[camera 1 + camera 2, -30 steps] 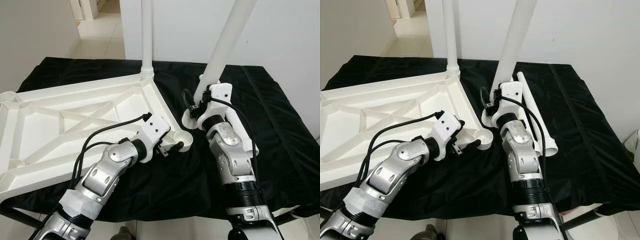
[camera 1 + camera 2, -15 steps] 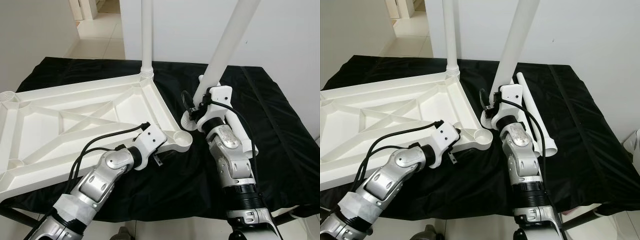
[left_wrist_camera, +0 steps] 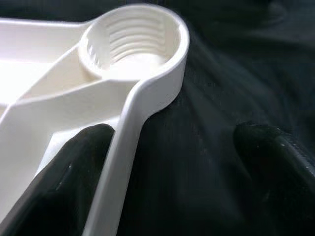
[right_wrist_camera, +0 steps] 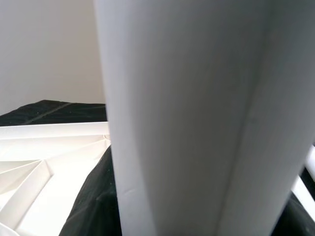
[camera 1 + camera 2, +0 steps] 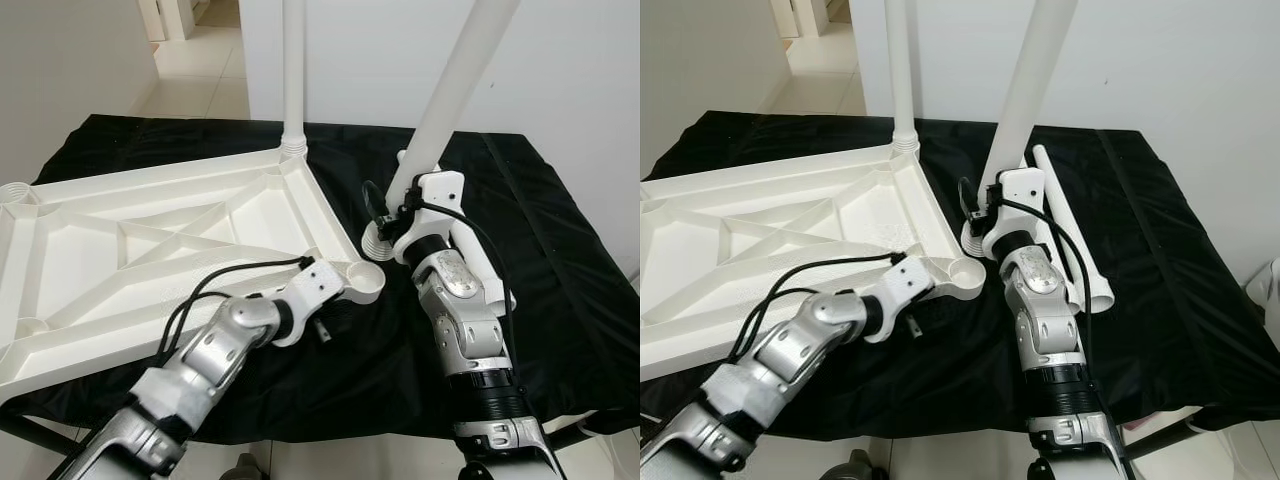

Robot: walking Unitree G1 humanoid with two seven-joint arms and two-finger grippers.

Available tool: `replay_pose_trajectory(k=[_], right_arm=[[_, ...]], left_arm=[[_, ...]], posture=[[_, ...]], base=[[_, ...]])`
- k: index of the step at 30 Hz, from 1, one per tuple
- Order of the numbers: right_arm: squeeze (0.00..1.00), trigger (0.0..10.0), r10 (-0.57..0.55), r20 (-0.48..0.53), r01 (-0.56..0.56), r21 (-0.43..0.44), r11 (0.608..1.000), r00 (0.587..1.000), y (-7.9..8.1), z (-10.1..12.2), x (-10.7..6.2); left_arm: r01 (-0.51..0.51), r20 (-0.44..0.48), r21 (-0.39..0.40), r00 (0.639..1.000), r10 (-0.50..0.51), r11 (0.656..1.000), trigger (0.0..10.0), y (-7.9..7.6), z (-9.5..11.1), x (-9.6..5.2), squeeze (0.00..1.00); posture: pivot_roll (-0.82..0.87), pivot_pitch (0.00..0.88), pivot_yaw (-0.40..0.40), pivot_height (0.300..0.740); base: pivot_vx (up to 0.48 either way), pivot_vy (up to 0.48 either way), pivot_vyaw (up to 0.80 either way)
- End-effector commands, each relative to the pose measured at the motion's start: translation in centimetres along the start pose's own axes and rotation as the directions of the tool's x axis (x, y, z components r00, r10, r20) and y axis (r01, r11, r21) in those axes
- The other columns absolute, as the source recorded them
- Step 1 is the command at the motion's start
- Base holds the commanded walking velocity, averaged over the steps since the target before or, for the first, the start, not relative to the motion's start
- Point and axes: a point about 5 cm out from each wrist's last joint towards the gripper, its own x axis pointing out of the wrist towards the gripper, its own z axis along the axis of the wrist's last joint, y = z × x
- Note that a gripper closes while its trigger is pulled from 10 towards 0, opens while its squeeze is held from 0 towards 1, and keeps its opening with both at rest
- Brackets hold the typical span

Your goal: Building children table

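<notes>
one white tabletop (image 5: 150, 240) lies upside down on one black cloth (image 5: 560, 250). four white legs show: one screwed upright (image 5: 293, 70), one held tilted (image 5: 450, 95), two lying flat (image 5: 1070, 225). two grippers (image 3: 167, 162) (image 5: 392, 222).

No readable text, labels, brands, numbers or signs anywhere in these views. The white plastic tabletop (image 5: 150, 240), the white legs (image 5: 450, 90), the black cloth (image 5: 560, 270) and the robot's arm housings all look plain and unmarked.
</notes>
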Motion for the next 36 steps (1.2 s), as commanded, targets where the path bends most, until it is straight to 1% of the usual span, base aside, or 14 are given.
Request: replay_pose_trajectory(k=[1,2,6,8,11,12,22,25,26,27,31,34,35,36], right_arm=[[0.00,10.0,0.003,0.026,-0.003,-0.016,1.000,1.000,0.0,0.5,-0.1],[0.00,10.0,0.003,0.026,-0.003,-0.016,1.000,1.000,0.0,0.5,-0.1],[0.00,10.0,0.000,0.026,0.000,-0.020,1.000,1.000,0.0,0.5,-0.1],[0.00,10.0,0.000,0.025,0.001,-0.021,1.000,1.000,0.0,0.5,-0.1],[0.00,10.0,0.001,0.024,0.000,-0.021,1.000,1.000,0.0,0.4,-0.1],[0.00,10.0,0.002,0.024,-0.001,-0.021,1.000,1.000,0.0,0.4,-0.1],[0.00,10.0,0.002,0.024,-0.001,-0.020,1.000,1.000,0.1,0.4,0.0],[0.00,10.0,-0.006,0.025,0.006,-0.021,1.000,1.000,0.0,0.4,-0.1],[0.00,10.0,-0.012,0.024,0.013,-0.023,1.000,1.000,-0.1,0.3,-0.1],[0.00,10.0,-0.014,0.023,0.015,-0.024,1.000,1.000,-0.1,0.3,-0.2],[0.00,10.0,-0.018,0.021,0.019,-0.024,1.000,1.000,-0.2,0.2,-0.2],[0.00,10.0,-0.025,0.014,0.025,-0.025,0.999,1.000,-0.3,0.0,-0.4],[0.00,10.0,-0.026,0.012,0.026,-0.025,0.999,1.000,-0.3,0.0,-0.5],[0.00,10.0,-0.026,0.012,0.026,-0.025,0.999,1.000,-0.3,0.0,-0.5]], left_arm=[[0.023,-0.020,-0.005,1.000,-0.023,1.000,10.0,-0.2,-0.1,0.5,0.00],[0.023,-0.020,-0.005,1.000,-0.023,1.000,10.0,-0.2,-0.1,0.5,0.00],[0.077,-0.004,0.007,0.997,-0.077,0.997,10.0,-1.0,0.9,1.4,0.00],[0.088,0.001,0.009,0.996,-0.088,0.996,10.0,-1.1,1.2,1.5,0.00],[0.119,0.016,0.022,0.993,-0.119,0.993,10.0,-1.7,2.1,2.2,0.00],[0.131,0.022,0.028,0.991,-0.132,0.991,10.0,-2.0,2.6,2.6,0.00],[0.160,0.044,0.044,0.986,-0.162,0.986,10.0,-2.9,3.7,3.5,0.00],[0.148,0.044,0.042,0.988,-0.149,0.988,10.0,-2.6,3.6,3.4,0.00],[0.119,0.036,0.046,0.992,-0.121,0.992,10.0,-1.9,3.1,3.1,0.00],[0.108,0.034,0.048,0.993,-0.110,0.993,10.0,-1.6,3.0,2.9,0.00],[0.085,0.039,0.045,0.995,-0.087,0.995,10.0,-1.0,2.7,2.4,0.00],[0.012,0.067,0.049,0.998,-0.016,0.999,10.0,0.6,2.2,0.9,0.00],[-0.006,0.073,0.047,0.997,0.003,0.999,10.0,0.9,2.1,0.6,0.00],[-0.006,0.073,0.047,0.997,0.003,0.999,10.0,0.9,2.1,0.6,0.00]], posture=[[0.09,0.007,-0.004,0.740],[0.09,0.007,-0.004,0.740],[0.09,0.003,-0.001,0.740],[0.09,0.003,-0.001,0.740],[0.09,0.004,0.000,0.740],[0.09,0.003,0.000,0.740],[0.09,0.006,0.002,0.740],[0.09,0.007,0.006,0.740],[0.09,0.009,0.007,0.740],[0.09,0.010,0.008,0.740],[0.09,0.010,0.009,0.740],[0.09,0.010,0.008,0.740],[0.09,0.010,0.008,0.740],[0.09,0.010,0.008,0.740]], base=[[0.000,0.000,0.00],[0.000,0.000,0.00],[0.000,0.000,0.00],[0.000,0.000,0.00],[0.000,0.000,0.00],[0.000,0.000,0.00],[0.000,0.000,0.00],[0.000,0.000,0.00],[0.000,0.000,0.00],[0.000,0.000,0.00],[0.000,0.000,0.00],[0.000,0.000,0.00],[0.000,0.000,0.00],[0.000,0.000,0.00]])
